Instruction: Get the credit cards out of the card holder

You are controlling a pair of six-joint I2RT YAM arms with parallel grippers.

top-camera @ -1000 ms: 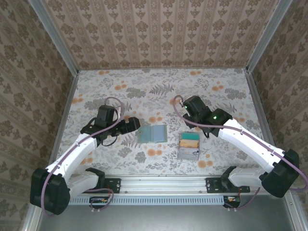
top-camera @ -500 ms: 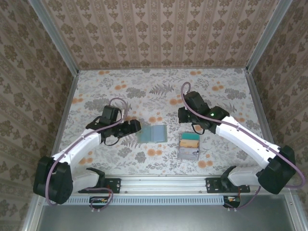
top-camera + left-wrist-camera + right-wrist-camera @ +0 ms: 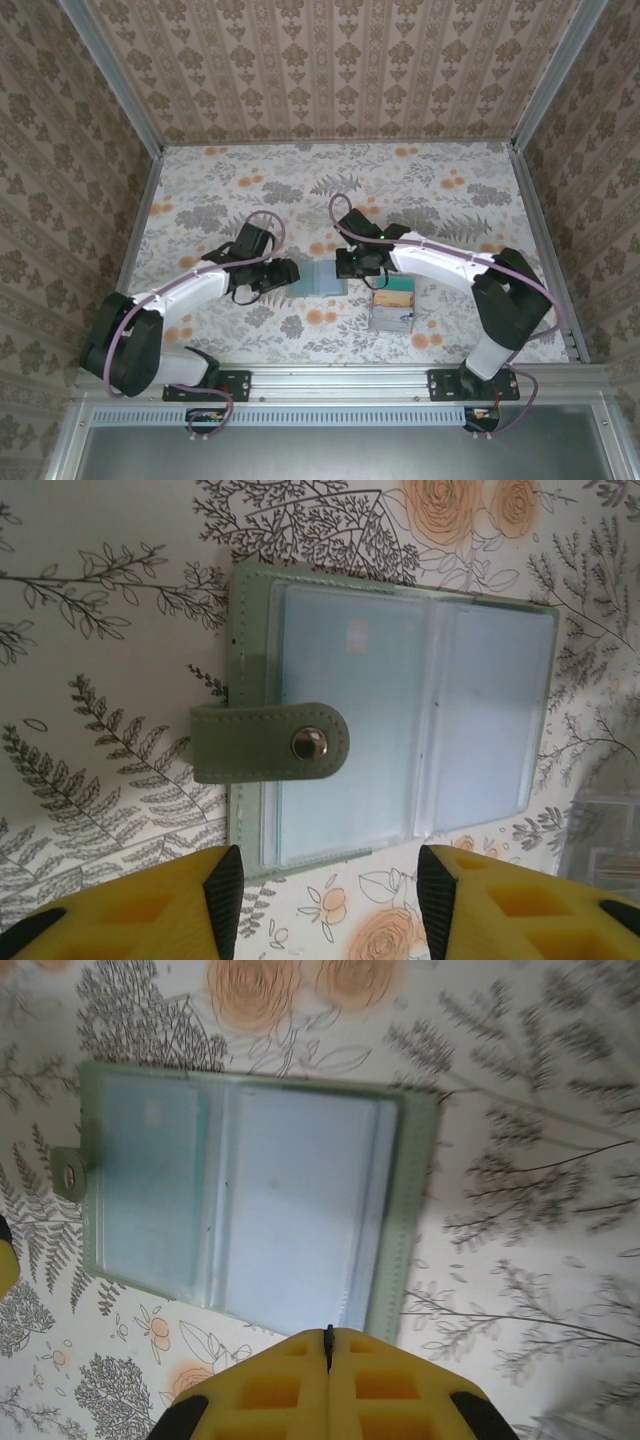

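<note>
The card holder (image 3: pixel 322 278) lies open and flat on the floral table, grey-green with pale blue clear sleeves (image 3: pixel 400 710) and a snap strap (image 3: pixel 270 742) folded over its left half. My left gripper (image 3: pixel 290 272) sits at its left edge, jaws apart (image 3: pixel 330 880) above the table with nothing gripped. My right gripper (image 3: pixel 352 265) hovers at the holder's right side, shut (image 3: pixel 328 1335) and empty, its tip over the holder's (image 3: pixel 250 1210) stitched border. Whether credit cards lie inside the sleeves I cannot tell.
A grey tray (image 3: pixel 392 305) with teal and tan contents stands just right of the holder, near the table's front; its corner shows at the left wrist view's lower right (image 3: pixel 605 830). Patterned walls enclose the table on three sides.
The right arm swung left from above the tray to the holder's right edge and its jaws shut. The left gripper slid right up to the holder, its jaws narrowing.
</note>
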